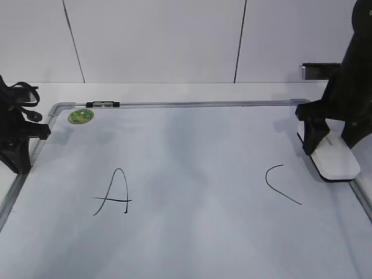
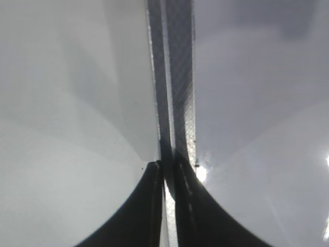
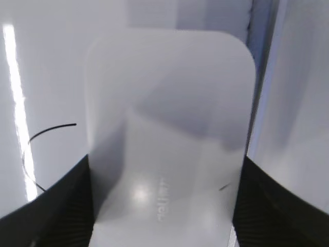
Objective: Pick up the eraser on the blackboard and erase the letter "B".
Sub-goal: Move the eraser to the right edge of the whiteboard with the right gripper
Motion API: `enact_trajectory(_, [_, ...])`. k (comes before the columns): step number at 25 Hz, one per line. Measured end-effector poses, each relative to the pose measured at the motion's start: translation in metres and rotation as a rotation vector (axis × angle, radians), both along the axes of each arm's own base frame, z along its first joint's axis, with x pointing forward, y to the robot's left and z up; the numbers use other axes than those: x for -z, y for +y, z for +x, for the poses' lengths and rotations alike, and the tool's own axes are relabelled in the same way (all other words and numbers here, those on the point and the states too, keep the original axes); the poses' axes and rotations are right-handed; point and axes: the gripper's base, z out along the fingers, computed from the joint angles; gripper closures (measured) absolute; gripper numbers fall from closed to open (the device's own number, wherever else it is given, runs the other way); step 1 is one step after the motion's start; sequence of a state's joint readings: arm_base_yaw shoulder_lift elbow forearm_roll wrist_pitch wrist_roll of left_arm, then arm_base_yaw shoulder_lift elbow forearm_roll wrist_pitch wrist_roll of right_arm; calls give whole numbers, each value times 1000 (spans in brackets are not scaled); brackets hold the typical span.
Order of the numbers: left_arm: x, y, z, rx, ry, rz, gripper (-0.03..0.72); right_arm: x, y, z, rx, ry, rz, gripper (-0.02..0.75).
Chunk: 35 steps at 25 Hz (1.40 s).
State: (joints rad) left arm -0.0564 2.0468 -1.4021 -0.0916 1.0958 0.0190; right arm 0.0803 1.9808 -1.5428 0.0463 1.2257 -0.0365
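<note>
Closest to my right wrist camera is the eraser (image 3: 169, 134), a white rounded block that fills the middle of that view, with faint grey print near its lower end. My right fingers (image 3: 46, 206) stand one on each long side of it, pressed against its edges, so they are clamped on the eraser. In the exterior view the eraser (image 1: 334, 160) sits on the blackboard (image 1: 192, 151) near the right frame, its dark underside showing as a thin line along the bottom edge, and my right gripper (image 1: 317, 139) reaches down onto its rear end.

Just left of the eraser lies the letter "C" (image 1: 281, 183), a thin black curve; part of it shows at the left edge of the right wrist view too. Well apart, on the left half of the board, is the letter "A" (image 1: 114, 195). Between them the board surface is plain white, and I can see no "B" there.

My left gripper (image 1: 17, 142) rests at the left frame of the board, with its fingers (image 2: 149, 206) together, only a thin slit between them, over the silver frame rail (image 2: 175, 77). A round green sticker (image 1: 81, 116) sits at the far left corner, and a small black-and-silver marker (image 1: 103, 104) lies on the top rail beside it. The board lies on a white desk (image 1: 174, 90).
</note>
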Motion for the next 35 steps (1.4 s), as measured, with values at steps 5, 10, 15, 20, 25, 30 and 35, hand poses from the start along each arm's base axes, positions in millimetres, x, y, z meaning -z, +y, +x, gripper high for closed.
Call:
enact_trajectory(5, [0,0,0,0,0,0,669,13,-4,-9,-28,52,-24,204])
enact_trajectory(10, [0,0,0,0,0,0,669,13,-9,-8,-27,48,-26,204])
enact_trajectory(15, [0,0,0,0,0,0,669,13,-10,-6,-19,30,-14,204])
enact_trajectory(20, [0,0,0,0,0,0,669,13,-10,-5,-20,14,-12,204])
enact_trajectory(25, [0,0,0,0,0,0,669,14,-11,-3,-28,0,-30,204])
enact_trajectory(30, [0,0,0,0,0,0,669,14,-12,-3,-33,-9,-43,204])
enact_trajectory(35, [0,0,0,0,0,0,669,14,-13,-1,-32,-29,-42,204])
